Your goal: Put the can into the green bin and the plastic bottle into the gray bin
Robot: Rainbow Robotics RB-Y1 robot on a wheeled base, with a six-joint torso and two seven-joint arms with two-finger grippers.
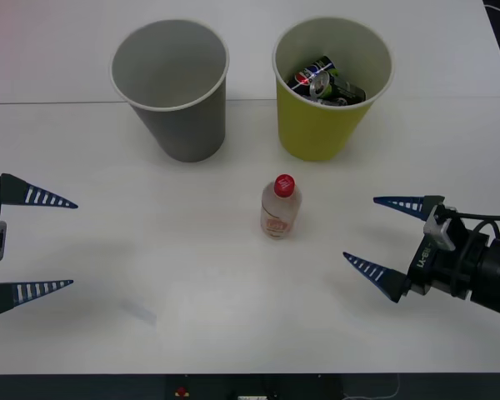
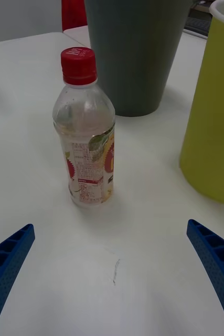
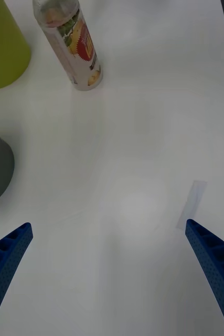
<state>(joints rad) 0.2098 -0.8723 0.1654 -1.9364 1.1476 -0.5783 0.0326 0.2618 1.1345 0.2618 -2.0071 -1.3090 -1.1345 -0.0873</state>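
White table (image 1: 108, 275): two bins, one bottle (image 1: 280, 207).

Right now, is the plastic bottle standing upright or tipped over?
Upright: the plastic bottle stands on its base on the table, red cap on top.

White table (image 1: 192, 317) (small tape strip (image 3: 191, 203))

Clear plastic bottle (image 1: 281, 208): red screw cap, red-and-yellow label. Round tapered bins, pale rims: one gray (image 1: 175, 92), one yellow-green (image 1: 325, 117). Ribbed fingers (image 1: 37, 197): blue. Table (image 1: 192, 317): white.
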